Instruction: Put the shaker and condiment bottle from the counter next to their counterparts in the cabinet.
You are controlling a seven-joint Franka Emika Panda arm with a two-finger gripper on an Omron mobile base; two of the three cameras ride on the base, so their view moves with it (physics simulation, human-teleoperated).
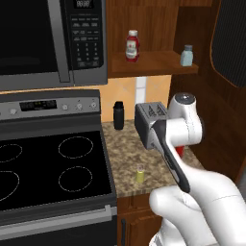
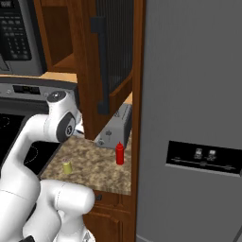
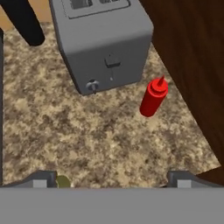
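Note:
The condiment bottle [image 3: 154, 97], all red, stands on the speckled counter [image 3: 87, 131] right of the toaster; it also shows as the red bottle [image 2: 120, 153] and partly behind my arm [image 1: 179, 152]. Near the counter's front edge stands the yellow-green shaker [image 1: 140, 174] [image 2: 67, 167], which peeks out beside my left fingertip [image 3: 62, 181]. My gripper [image 3: 113, 179] hangs open above the counter, holding nothing, with the condiment bottle ahead and to the right. In the cabinet [image 1: 153, 65], the ketchup bottle [image 1: 132, 45] and the pale blue shaker [image 1: 187, 55] stand on the shelf.
A grey toaster [image 1: 149, 121] [image 3: 103, 39] and a black cylinder [image 1: 118, 115] [image 3: 24, 22] stand at the back of the counter. The stove [image 1: 53, 163] and the microwave [image 1: 48, 38] are on the left. An open cabinet door [image 2: 113, 52] and the fridge [image 2: 189, 118] are on the right.

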